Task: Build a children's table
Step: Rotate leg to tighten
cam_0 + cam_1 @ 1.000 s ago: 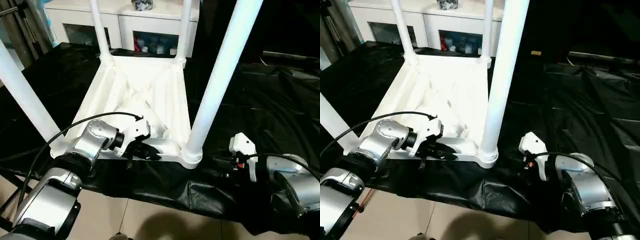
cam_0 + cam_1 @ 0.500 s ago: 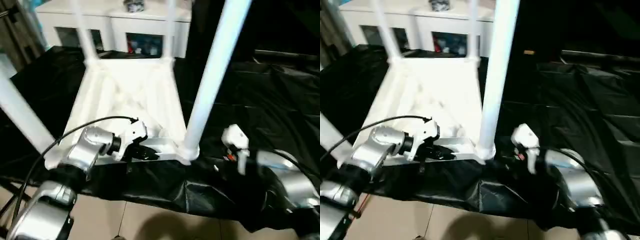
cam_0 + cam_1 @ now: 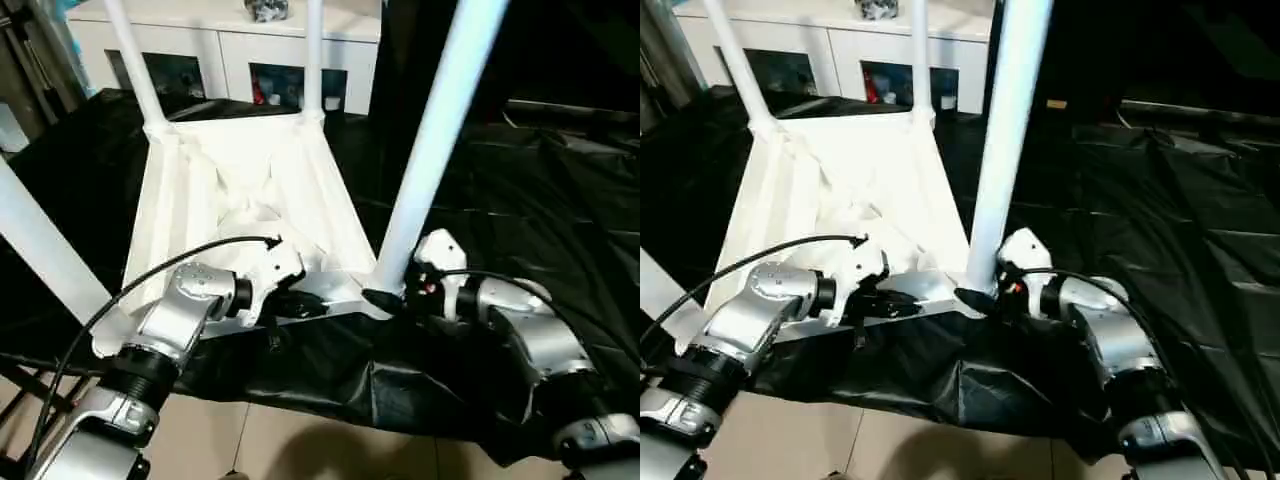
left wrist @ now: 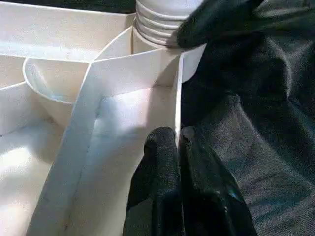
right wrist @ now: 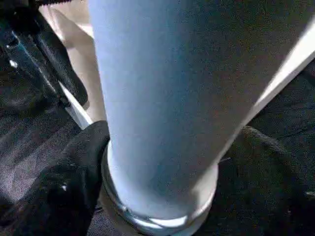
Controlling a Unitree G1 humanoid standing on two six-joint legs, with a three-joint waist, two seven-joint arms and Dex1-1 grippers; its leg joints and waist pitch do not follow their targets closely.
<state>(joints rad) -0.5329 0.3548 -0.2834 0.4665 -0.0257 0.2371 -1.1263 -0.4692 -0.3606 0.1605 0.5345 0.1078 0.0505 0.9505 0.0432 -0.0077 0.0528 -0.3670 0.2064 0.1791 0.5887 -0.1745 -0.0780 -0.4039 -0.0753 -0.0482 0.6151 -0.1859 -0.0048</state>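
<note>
From our head cameras we see the children's table [image 3: 240, 190] lying upside down on the black sheet [image 3: 560, 190], ribbed underside up, with legs standing in its corner sockets; the near right leg [image 3: 425, 150] rises steeply beside our right arm. Our left gripper [image 3: 300, 303] sits at the near rim of the tabletop, and our right gripper [image 3: 385, 297] sits at the base of that near leg. A white cabinet [image 3: 235, 45] stands behind. The danger we judge here is leverage: a long leg pushed sideways near its foot could rock in the socket or drag the whole top across the slick sheet. In the left wrist view, our left fingers [image 4: 162, 162] are pinched shut on the thin rim wall [image 4: 177, 98], close to the ribbed collar of the socket [image 4: 157, 29]; that hold is narrow, and we think it could slip off if the top twists. In the right wrist view, our right fingers [image 5: 74, 172] stand apart on either side of the leg's base, one touching the collar, not clamping it. If they close off-centre, we judge the leg could tilt rather than seat, or the sheet could bunch under the corner.
</note>
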